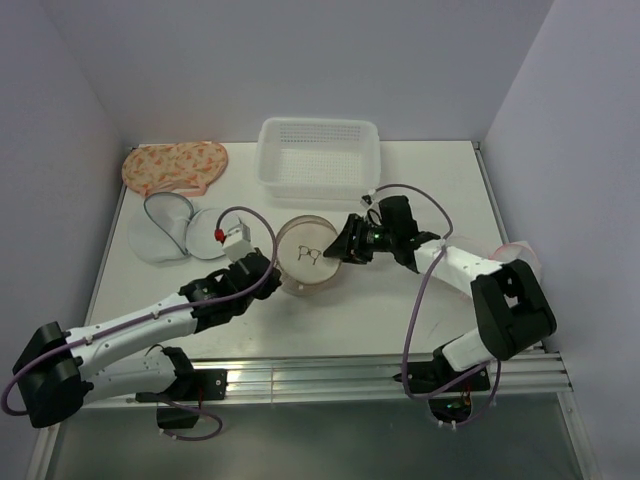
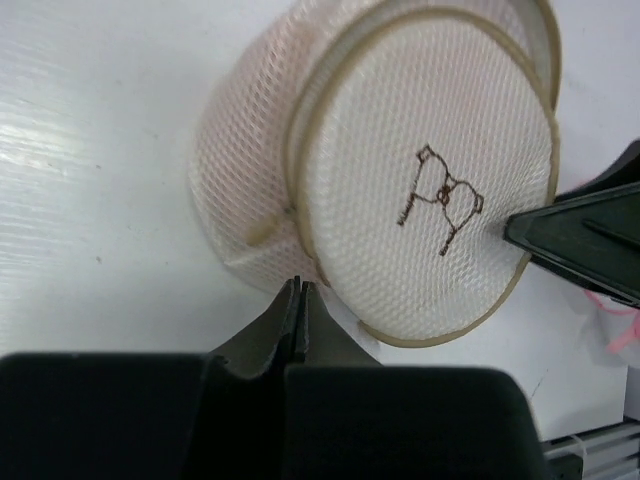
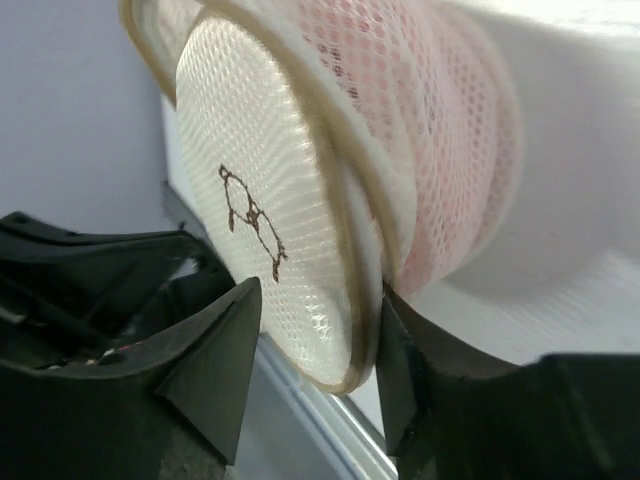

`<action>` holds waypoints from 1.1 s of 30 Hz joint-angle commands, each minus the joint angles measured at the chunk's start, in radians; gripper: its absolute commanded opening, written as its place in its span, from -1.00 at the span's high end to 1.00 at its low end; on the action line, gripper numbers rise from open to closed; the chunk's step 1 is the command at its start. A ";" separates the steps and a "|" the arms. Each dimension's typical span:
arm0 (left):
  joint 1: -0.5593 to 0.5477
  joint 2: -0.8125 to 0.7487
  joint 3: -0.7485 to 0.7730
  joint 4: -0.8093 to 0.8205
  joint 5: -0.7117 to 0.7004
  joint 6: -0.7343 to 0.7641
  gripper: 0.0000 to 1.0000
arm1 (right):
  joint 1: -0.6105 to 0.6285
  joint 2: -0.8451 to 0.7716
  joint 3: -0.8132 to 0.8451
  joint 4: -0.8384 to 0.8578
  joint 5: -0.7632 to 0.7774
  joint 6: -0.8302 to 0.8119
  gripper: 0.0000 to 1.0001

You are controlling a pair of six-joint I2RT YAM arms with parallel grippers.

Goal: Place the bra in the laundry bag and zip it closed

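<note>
Both grippers working at the laundry bag [image 1: 309, 253]

Sitting mid-table before the white basket [image 1: 319, 157]; right gripper [image 3: 315, 345] is straddling its tan rim, jaws parted; left gripper [image 2: 300, 300] is pinched closed beside it.

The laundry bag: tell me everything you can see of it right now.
The laundry bag is a round, drum-like white mesh bag with a tan rim and a small dark line drawing on its face. Pink shows through the mesh. It sits mid-table before the white basket. The right gripper straddles its rim; the left gripper, shut, sits at its edge.
</note>
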 commanded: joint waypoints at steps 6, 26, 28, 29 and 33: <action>-0.004 -0.042 0.099 -0.180 -0.161 0.004 1.00 | 0.003 -0.242 0.069 -0.239 0.283 -0.045 -0.48; 0.094 -0.063 -0.131 0.161 0.049 0.251 0.40 | 0.517 -0.402 -0.214 0.143 0.753 0.506 -0.37; 0.094 -0.056 -0.157 0.218 0.046 0.243 0.43 | 0.528 -0.383 -0.227 0.176 0.770 0.520 -0.36; 0.094 -0.054 -0.185 0.236 0.043 0.243 0.47 | 0.528 -0.373 -0.228 0.182 0.774 0.520 -0.36; 0.091 -0.086 -0.269 0.393 0.029 0.249 0.44 | 0.529 -0.343 -0.214 0.176 0.778 0.501 -0.36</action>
